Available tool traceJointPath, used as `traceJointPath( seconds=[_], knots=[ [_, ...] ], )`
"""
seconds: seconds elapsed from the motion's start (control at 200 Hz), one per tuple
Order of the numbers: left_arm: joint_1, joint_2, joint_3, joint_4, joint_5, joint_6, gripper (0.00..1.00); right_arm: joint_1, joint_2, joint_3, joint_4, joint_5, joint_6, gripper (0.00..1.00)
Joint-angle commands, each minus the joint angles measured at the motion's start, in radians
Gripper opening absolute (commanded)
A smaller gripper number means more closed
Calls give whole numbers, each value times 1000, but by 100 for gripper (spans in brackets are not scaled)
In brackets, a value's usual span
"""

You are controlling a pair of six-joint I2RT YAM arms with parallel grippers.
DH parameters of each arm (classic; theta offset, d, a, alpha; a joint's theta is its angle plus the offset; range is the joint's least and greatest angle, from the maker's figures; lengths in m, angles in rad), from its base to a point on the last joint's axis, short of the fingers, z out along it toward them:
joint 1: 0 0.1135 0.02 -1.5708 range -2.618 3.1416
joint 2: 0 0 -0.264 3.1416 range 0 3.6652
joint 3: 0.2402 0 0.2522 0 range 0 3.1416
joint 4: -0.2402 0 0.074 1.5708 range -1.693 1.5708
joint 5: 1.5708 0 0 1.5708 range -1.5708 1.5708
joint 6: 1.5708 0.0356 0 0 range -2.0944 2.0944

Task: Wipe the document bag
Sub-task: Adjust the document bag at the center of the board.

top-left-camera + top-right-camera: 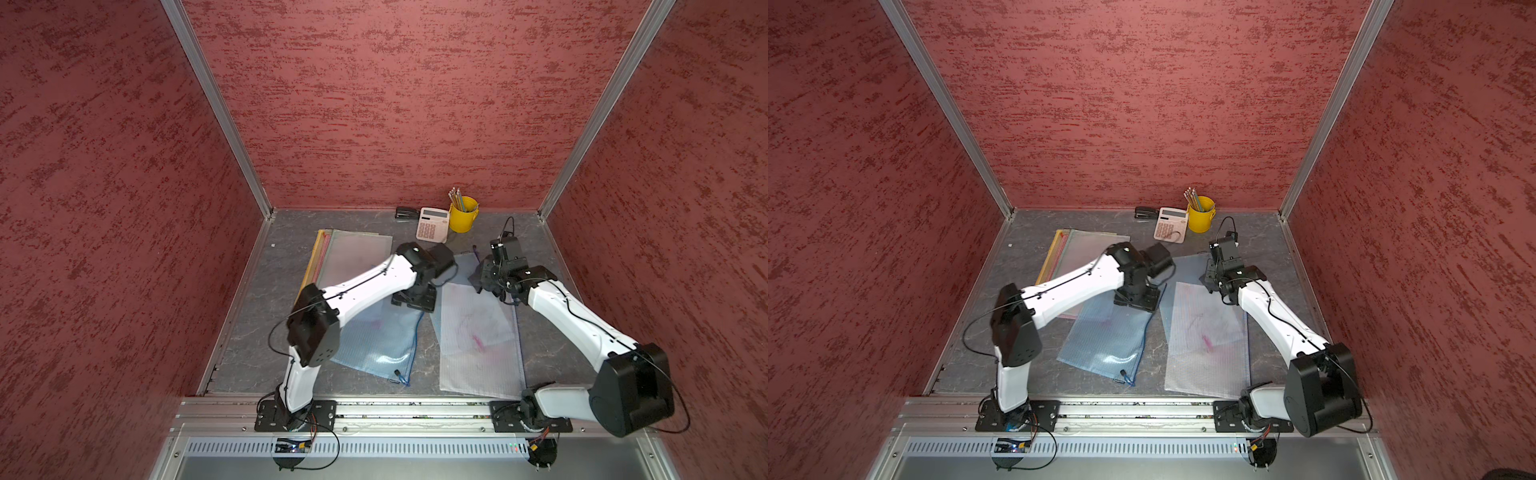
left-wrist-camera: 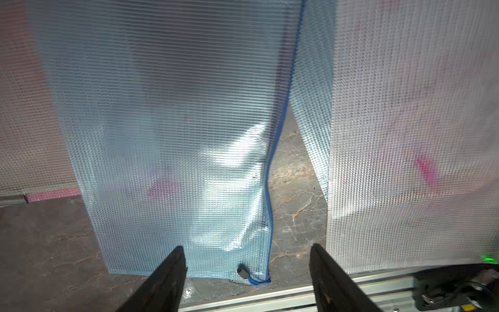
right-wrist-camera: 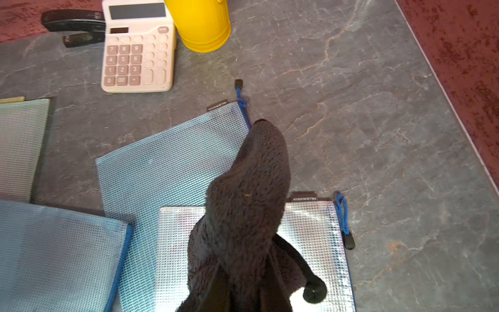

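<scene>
A clear-white mesh document bag with pink marks lies at the right in both top views; its other point is. My right gripper is at its far end, shut on a dark grey cloth that hangs above that bag. The cloth hides the right fingers. A blue mesh bag with a faint pink smear lies in the middle. My left gripper hovers over its far end, open, with nothing between its fingers; the wrist view looks down along that blue bag.
Another blue bag lies partly under the white one. A stack of coloured bags sits at the back left. Along the back wall stand a stapler, a calculator and a yellow cup of pencils. A metal rail runs along the front.
</scene>
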Motion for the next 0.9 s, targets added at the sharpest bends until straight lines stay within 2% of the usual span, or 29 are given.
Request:
traceJointPath(
  seconds=[0.0, 0.155, 0.25, 0.326, 0.486, 0.686, 0.897],
  knots=[
    [178, -160, -207, 235, 163, 39, 74, 67, -7, 96, 1, -56, -38, 0],
    [367, -226, -387, 362, 251, 116, 75, 231, 86, 188, 2, -92, -42, 2],
    [426, -206, -428, 411, 246, 160, 76, 339, 175, 208, 57, -121, -53, 2],
    [457, -170, -448, 464, 262, 193, 77, 383, 247, 221, 87, -155, -31, 2],
    [486, -79, -449, 556, 250, 252, 79, 390, 348, 178, 137, -221, 31, 1],
    [532, 43, -424, 641, 319, 300, 79, 390, 439, 185, 88, -229, -24, 0],
    [537, 80, -453, 707, 290, 338, 79, 390, 490, 190, 63, -237, -37, 0]
  ],
)
